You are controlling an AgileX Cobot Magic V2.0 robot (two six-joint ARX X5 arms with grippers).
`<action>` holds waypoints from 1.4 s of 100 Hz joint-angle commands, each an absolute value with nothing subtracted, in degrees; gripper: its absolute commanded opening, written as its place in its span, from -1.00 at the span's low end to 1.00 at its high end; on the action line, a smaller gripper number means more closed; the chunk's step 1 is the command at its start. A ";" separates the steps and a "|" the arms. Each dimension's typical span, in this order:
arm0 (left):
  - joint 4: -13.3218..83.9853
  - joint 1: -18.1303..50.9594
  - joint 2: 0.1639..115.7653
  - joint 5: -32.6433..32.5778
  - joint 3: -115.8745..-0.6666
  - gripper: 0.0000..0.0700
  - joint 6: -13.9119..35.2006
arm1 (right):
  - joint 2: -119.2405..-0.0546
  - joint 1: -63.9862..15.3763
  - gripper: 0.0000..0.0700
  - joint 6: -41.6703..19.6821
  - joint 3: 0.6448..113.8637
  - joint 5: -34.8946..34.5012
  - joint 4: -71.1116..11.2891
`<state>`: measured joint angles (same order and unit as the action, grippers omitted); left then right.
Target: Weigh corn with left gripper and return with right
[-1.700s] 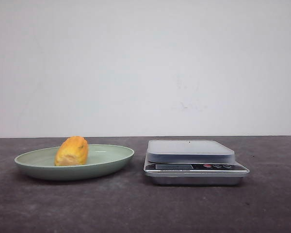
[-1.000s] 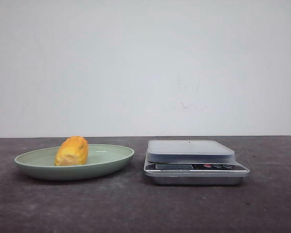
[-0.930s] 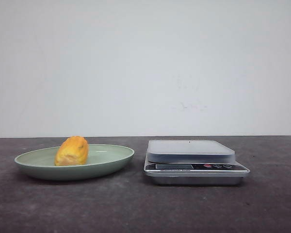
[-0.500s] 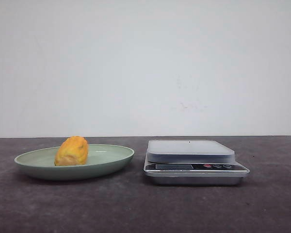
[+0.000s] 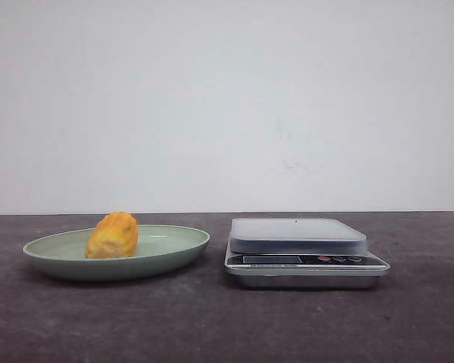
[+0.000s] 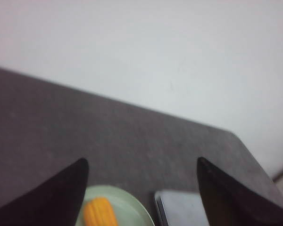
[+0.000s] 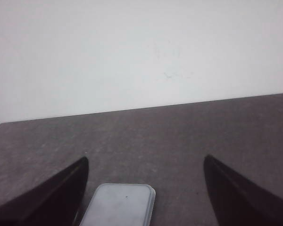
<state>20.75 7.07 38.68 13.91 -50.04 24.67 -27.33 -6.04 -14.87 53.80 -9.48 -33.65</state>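
Note:
The corn (image 5: 112, 235), a stubby yellow-orange cob piece, lies in a pale green plate (image 5: 174, 249) on the left of the dark table. It also shows in the left wrist view (image 6: 100, 213). A silver kitchen scale (image 5: 303, 253) with a bare pale platform stands to the right of the plate. My left gripper (image 6: 142, 162) is open and empty, above and short of the plate (image 6: 137, 211) and the scale (image 6: 181, 209). My right gripper (image 7: 145, 160) is open and empty, above and short of the scale (image 7: 120, 206). Neither gripper shows in the front view.
A plain white wall rises behind the dark table (image 5: 212, 318). The table's right corner (image 6: 236, 139) shows in the left wrist view.

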 commanded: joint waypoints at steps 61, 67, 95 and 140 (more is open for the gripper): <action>13.80 26.35 76.16 -3.70 -50.98 0.27 19.14 | -32.88 -6.31 0.43 -12.75 56.75 -15.27 -37.85; 12.75 27.22 78.72 -4.12 -50.98 0.27 19.40 | -32.88 -6.31 0.43 -12.73 56.75 -15.25 -38.22; 11.77 29.34 88.60 -8.78 -50.98 0.49 21.02 | -32.86 -6.31 0.43 -11.92 56.75 -15.25 -40.47; 10.37 30.57 91.42 -8.38 -50.98 -0.98 22.50 | -32.86 -6.31 0.43 -11.53 56.75 -14.96 -40.77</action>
<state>10.70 29.89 90.48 -8.67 -50.19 23.07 -32.51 -6.07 -12.19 55.79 -14.98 -41.23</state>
